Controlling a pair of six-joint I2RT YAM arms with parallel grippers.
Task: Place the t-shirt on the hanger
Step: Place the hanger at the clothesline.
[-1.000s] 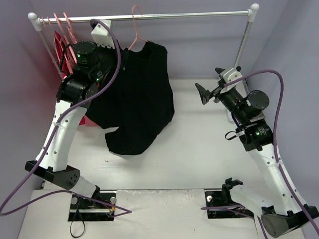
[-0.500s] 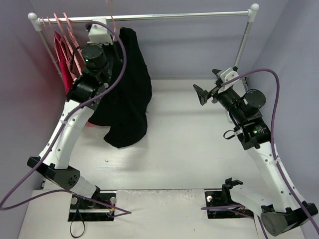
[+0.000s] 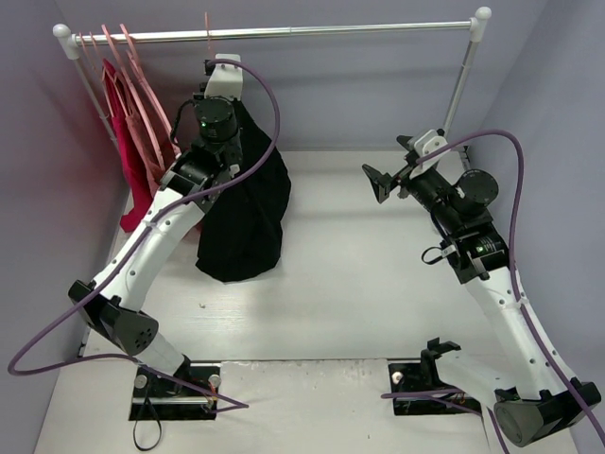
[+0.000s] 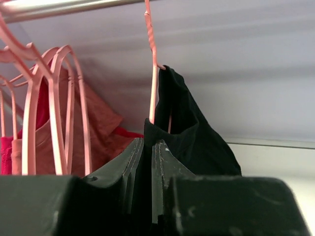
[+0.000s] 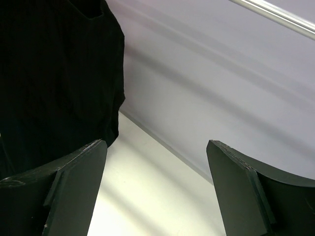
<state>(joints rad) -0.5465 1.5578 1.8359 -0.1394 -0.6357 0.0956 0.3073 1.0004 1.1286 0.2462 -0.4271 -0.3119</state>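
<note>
The black t-shirt [image 3: 244, 213] is being carried on the pale-pink hanger [image 4: 153, 93] up at the rail [image 3: 331, 29], toward the rail's left part. In the left wrist view the hanger's stem is being shown rising out of the shirt's collar, and its hook is reaching the rail at the top edge. Whether the hook is being fully seated over the rail cannot be told.

The left gripper [image 4: 147, 150] is being held clenched just below the collar, with black fabric being pinched between its fingers [image 4: 129, 167]. Whether the hanger's frame is also being caught in that pinch cannot be told. From above, the shirt is being shown hanging in a long bunched fold beside the left arm, its lower edge coming down close to the tabletop [image 3: 378, 274].

Further left on the same rail, a red garment [image 3: 128, 142] is being carried on other pink hangers [image 3: 142, 90], near the t-shirt but apart from it.

The right gripper [image 3: 380, 182] is being held in the air over the right half of the tabletop, well apart from the shirt. It is released, its fingers [image 5: 74, 182] being held wide apart. In its own wrist view the t-shirt is being shown at the upper left.
</note>
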